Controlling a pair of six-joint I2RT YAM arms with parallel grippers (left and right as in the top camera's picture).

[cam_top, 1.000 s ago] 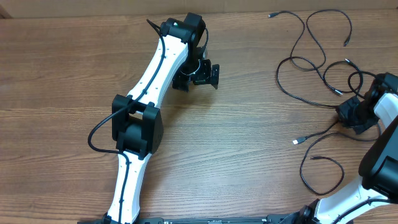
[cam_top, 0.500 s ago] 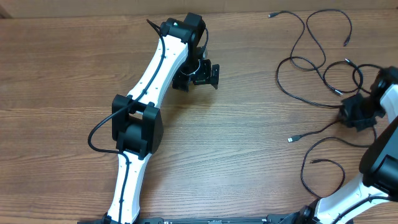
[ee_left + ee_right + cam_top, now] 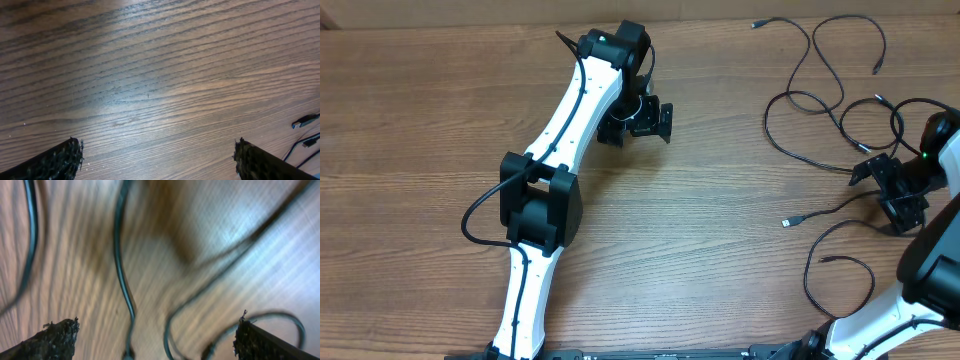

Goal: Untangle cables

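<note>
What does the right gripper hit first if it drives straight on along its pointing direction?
Right gripper: likely the thin black cable lying between its open jaws, with the brown wooden table beneath. The wrist view is blurred, so depth is uncertain.

The table (image 3: 720, 250) is brown wood with a pronounced streaky grain, smooth and faintly satin, catching a pale glare in the left wrist view. The cables (image 3: 116, 250) look like thin black rubbery cord with a smooth skin. The left arm (image 3: 575, 105) has glossy white plastic shells and matt black housings. The fingertips (image 3: 55, 162) are black, rough and coarsely pitted.
</note>
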